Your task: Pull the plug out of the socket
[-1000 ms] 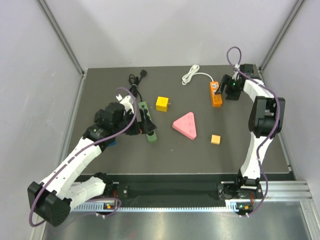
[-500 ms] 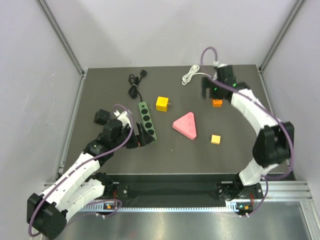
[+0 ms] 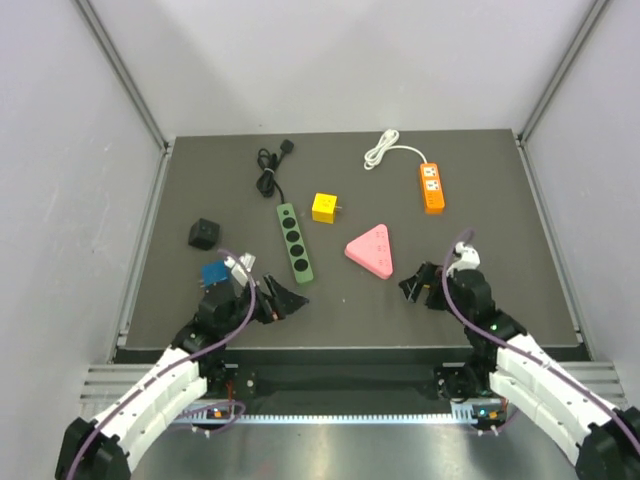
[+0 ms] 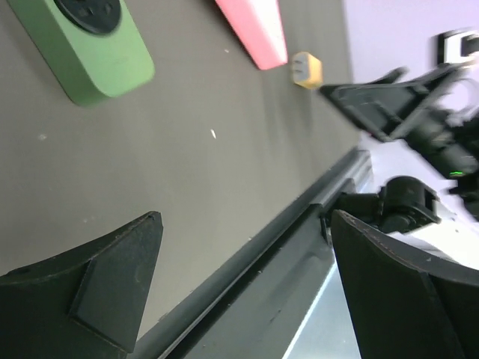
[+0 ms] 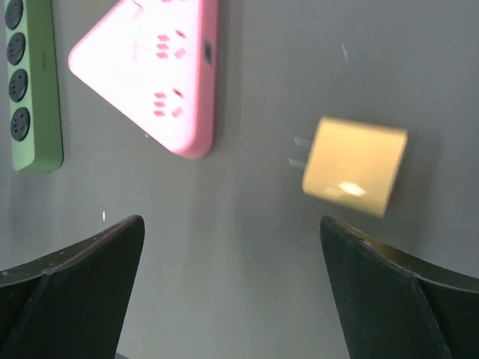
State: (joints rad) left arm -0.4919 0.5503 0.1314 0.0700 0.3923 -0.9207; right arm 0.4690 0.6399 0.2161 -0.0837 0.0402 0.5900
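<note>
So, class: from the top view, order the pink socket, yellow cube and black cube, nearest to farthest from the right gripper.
1. Pink socket, just left of the right gripper.
2. Yellow cube, farther back, centre.
3. Black cube, far left.

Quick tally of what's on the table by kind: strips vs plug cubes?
Power strips: 3 - green strip, orange strip, pink triangular strip
Plug cubes: 4 - yellow cube, black cube, small tan cube, blue cube
Total: 7
</note>
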